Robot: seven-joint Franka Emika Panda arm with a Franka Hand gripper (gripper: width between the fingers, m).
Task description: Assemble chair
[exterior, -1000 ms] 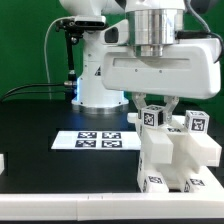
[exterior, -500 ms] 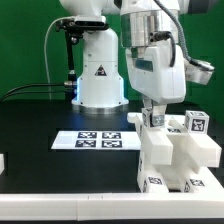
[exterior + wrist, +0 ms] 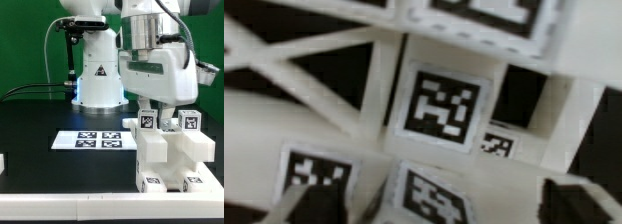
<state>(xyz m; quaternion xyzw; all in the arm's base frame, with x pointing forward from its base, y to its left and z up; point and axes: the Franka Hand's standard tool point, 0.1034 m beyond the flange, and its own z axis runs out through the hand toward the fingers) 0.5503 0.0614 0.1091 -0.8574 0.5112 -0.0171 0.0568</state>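
Black worktop before a green backdrop carries everything. Nearest the exterior camera, at that view's right, stands the chair: a stepped white block of chunky parts with small black-and-white tags on its faces. My pincer hangs directly above its upper parts, fingers spread and released, gripping nothing (one tagged upright stands between them). My wrist view is filled with white bars and tags, blurred. Farther back, flat on the worktop, lies the marker board. Behind it rises my white base.
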